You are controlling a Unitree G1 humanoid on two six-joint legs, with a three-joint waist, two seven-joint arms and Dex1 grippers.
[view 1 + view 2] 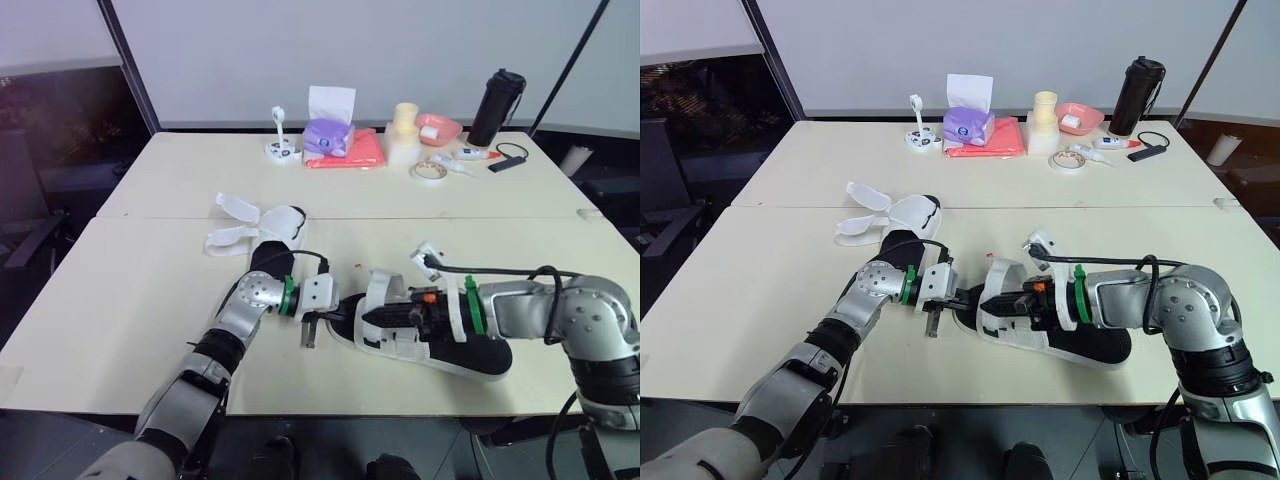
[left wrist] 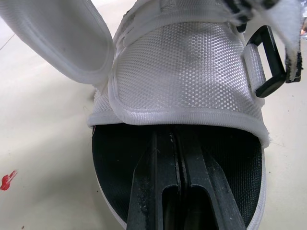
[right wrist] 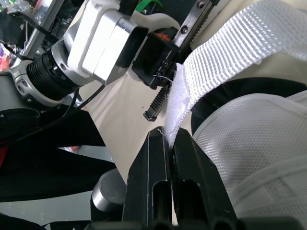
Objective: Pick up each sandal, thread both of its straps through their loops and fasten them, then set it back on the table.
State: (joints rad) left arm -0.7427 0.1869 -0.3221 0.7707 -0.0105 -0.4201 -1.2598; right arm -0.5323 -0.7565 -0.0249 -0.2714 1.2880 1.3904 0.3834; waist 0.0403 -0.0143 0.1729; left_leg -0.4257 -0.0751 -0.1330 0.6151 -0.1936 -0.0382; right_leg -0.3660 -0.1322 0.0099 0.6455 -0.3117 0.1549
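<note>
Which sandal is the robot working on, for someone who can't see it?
On the near table, by its front edge, lies a black-soled sandal. Unlike the other sandal farther back, it has a strap pinched in the right fingers.

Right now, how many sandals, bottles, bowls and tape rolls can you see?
White-strapped, black-soled sandals: 2
Tall black bottle: 1
Pink bowl: 1
White tape roll: 1
Total: 5
</note>
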